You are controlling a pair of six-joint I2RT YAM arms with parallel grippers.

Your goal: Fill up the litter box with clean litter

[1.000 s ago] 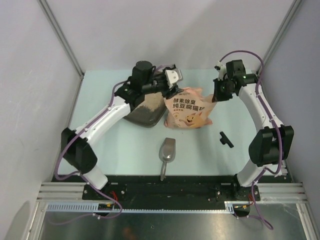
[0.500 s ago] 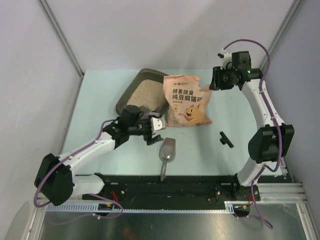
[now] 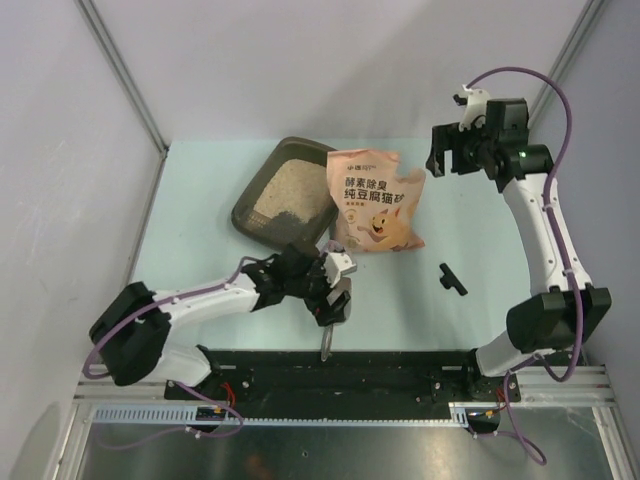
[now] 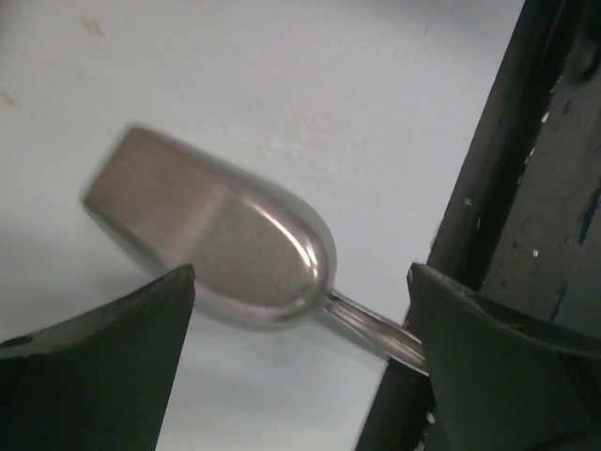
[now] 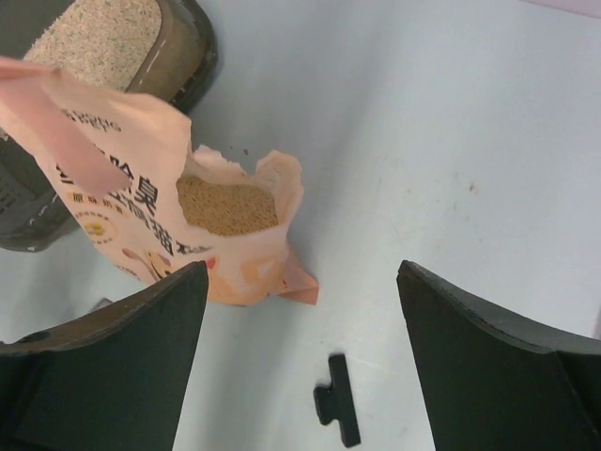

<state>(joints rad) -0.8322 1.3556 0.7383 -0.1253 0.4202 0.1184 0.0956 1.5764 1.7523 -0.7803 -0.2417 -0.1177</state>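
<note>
With jaws spread and empty, the left gripper [image 4: 300, 274] hangs over the metal scoop [image 4: 225, 235], handle pointing at the frame's bottom edge; the litter box [image 3: 243, 212], holding clean litter [image 3: 285, 188], lies up-left.

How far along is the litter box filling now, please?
Done: the litter box holds clean litter over most of its floor; its near end looks bare. In hand: nothing; the left hand is open over the metal scoop, the right hand open near the cat-litter bag. Left: perhaps topping up, since the bag has granules inside.
</note>
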